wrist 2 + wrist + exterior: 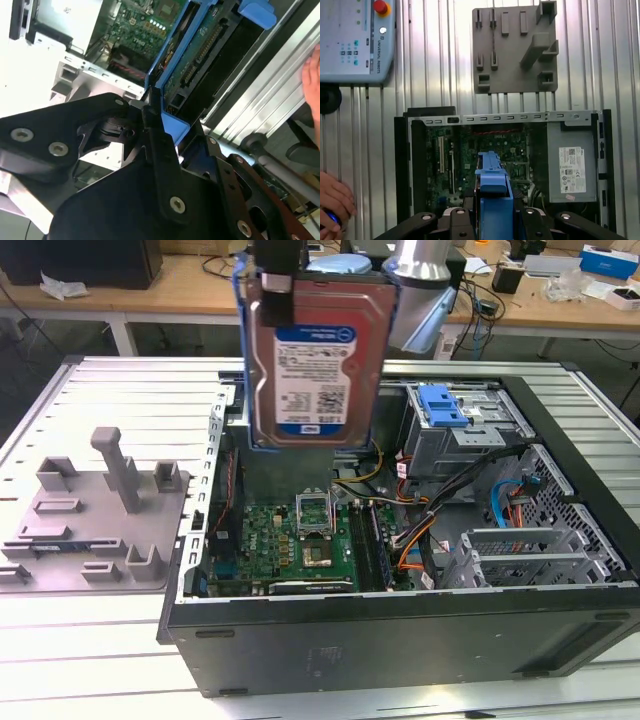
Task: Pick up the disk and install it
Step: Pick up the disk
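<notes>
Reddish rectangular disk (318, 350), blue plastic frame, hangs in the hand (493, 202)

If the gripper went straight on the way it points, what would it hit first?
Likely the green motherboard inside the open computer case, touched first by the reddish, blue-framed disk the gripper holds; depth unclear.

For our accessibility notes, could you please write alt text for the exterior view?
The gripper holds the disk, a metal drive with a white-and-blue label in a blue carrier, upright above the open computer case and its green motherboard. A grey fixture plate lies on the ribbed table at the exterior view's left.
</notes>
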`<state>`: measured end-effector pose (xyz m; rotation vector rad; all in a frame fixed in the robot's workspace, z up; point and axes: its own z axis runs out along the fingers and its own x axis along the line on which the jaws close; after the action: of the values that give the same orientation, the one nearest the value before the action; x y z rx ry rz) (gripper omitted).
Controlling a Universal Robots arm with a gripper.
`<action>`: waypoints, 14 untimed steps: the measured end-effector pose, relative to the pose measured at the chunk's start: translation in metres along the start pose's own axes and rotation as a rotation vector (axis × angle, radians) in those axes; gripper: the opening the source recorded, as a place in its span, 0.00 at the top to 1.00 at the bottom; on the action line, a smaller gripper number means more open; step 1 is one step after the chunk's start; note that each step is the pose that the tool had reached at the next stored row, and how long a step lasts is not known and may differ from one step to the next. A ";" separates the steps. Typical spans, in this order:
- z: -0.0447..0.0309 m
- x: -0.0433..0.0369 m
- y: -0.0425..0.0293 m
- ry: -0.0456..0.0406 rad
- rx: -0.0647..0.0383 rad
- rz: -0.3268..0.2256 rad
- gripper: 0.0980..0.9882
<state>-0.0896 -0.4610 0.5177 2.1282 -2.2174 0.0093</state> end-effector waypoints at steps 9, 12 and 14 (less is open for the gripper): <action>-0.0011 0.0163 -0.0478 0.0001 0.000 0.000 0.70; -0.0015 0.0211 -0.0673 0.0000 0.000 0.000 0.70; -0.0017 0.0236 -0.0766 0.0000 0.000 0.000 0.70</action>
<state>-0.0139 -0.4877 0.5174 2.1282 -2.2174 0.0094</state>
